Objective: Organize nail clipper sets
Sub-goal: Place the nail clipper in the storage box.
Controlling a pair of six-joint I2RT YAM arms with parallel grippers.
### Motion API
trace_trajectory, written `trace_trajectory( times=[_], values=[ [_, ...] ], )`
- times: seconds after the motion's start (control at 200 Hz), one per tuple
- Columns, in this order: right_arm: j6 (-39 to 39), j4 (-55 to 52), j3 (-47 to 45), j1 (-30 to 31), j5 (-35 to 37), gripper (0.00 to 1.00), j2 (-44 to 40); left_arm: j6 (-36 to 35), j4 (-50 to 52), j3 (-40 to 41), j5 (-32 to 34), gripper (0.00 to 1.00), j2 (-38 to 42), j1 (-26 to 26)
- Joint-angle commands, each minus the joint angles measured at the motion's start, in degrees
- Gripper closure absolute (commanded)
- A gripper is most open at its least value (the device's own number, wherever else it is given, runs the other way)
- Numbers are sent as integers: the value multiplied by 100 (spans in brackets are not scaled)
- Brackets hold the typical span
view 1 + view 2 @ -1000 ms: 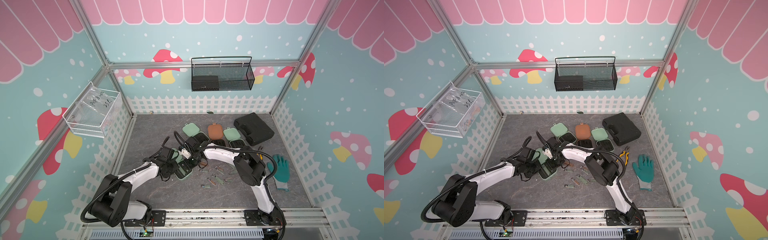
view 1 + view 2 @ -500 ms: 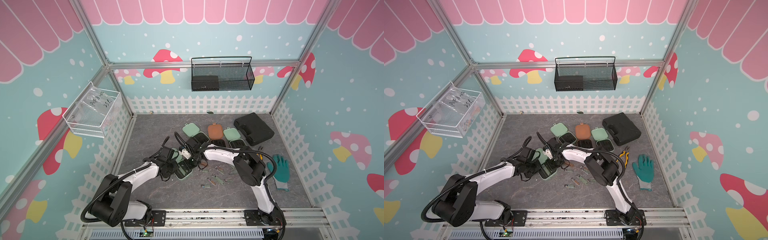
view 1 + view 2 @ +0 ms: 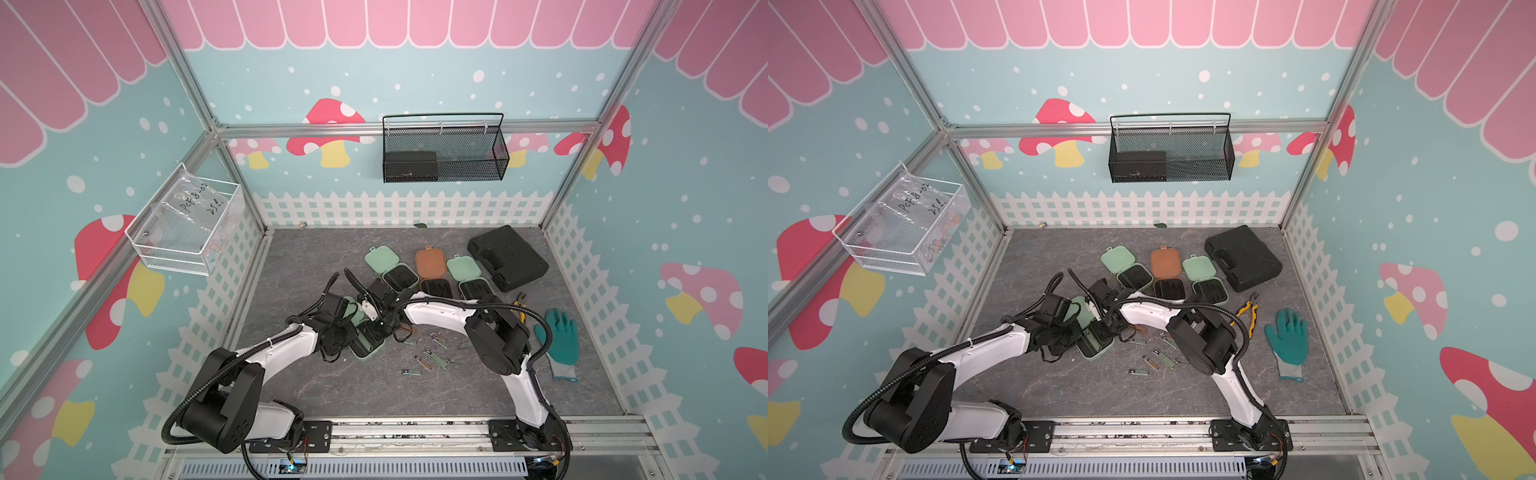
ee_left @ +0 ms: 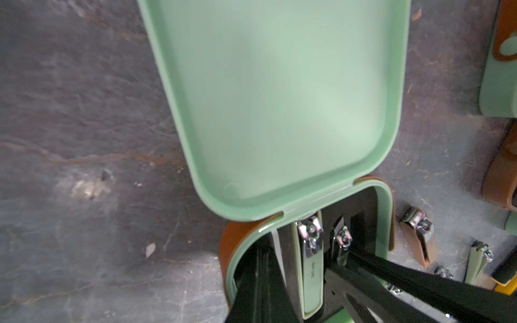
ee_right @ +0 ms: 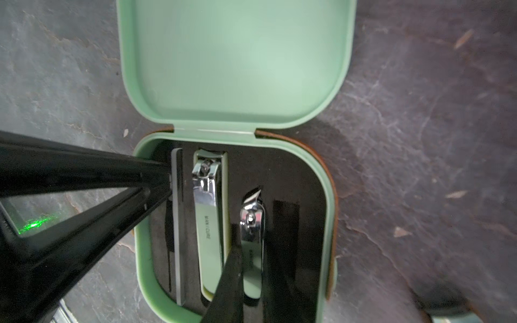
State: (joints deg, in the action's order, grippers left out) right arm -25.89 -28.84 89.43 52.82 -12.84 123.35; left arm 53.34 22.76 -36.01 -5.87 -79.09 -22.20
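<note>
- Near-left on mat (image 3: 374,395): no visible change vs 1 s ago.
- R claw (image 5: 251,251) clamps small clipper (image 5: 251,221) in open mint case (image 5: 331,212); L claw (image 5: 167,179), tips together, at its left edge.

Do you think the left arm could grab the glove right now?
Probably not. The glove lies far over on the right, past the right arm, and the left gripper is shut, down in the open green case.

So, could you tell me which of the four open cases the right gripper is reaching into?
The mint green case nearest the robot, set apart from the back row of three; the right gripper grips a small clipper inside it.
</note>
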Motion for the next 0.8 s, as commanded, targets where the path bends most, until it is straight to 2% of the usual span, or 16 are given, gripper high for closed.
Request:
trace_trajectory(
  times=[0.0, 0.265, 0.435, 0.796],
  values=[
    [-178, -456, -116, -42, 752, 94, 426, -53, -8, 162, -50, 100, -190, 14],
    [-303, -648, -136, 54, 1144, 94, 764, -52, -86, 164, -108, 100, -269, 13],
    [-285, -657, -180, 70, 1116, 93, 750, -52, -123, 163, -147, 100, -300, 14],
    [-19, -719, 544, 58, 782, 75, 190, -41, -71, 165, -134, 100, -214, 14]
  ],
)
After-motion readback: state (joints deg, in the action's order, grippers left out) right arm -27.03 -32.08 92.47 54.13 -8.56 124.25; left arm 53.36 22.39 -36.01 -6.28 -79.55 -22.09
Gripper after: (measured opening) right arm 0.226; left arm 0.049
